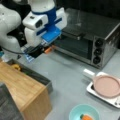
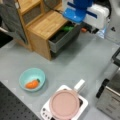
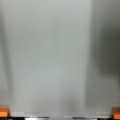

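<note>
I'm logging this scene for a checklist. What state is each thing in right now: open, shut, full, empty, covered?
Grey drawer of the wooden cabinet: pulled open, a green thing inside.
Silver toaster oven: door shut.
Light blue bowl: holds an orange carrot.
Pink round pan with white handle: sitting on the white square cooktop.
Claw: orange-tipped fingers spread wide apart, holding nothing, above bare grey table.

carrot (image 2: 31,84) in bowl (image 2: 32,72), pan (image 2: 65,103) on hob (image 2: 83,104), oven (image 2: 110,97) right of it
</note>
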Controlling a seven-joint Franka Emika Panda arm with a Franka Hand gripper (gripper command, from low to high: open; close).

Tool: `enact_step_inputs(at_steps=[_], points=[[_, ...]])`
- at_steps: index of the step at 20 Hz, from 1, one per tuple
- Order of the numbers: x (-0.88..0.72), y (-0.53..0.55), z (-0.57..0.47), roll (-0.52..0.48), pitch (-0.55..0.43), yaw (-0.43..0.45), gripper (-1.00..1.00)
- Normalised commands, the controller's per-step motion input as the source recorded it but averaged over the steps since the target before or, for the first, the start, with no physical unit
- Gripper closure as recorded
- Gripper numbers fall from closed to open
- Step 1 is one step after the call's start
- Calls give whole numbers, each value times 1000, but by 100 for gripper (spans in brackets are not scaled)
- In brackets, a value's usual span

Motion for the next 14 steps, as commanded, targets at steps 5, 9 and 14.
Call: enact_step_inputs(at_steps=[5, 9, 14], points=[[221, -33, -13, 77, 105, 191, -100], [628, -223, 53, 59, 108, 81, -100], [882, -378, 112, 68, 151, 42, -100]])
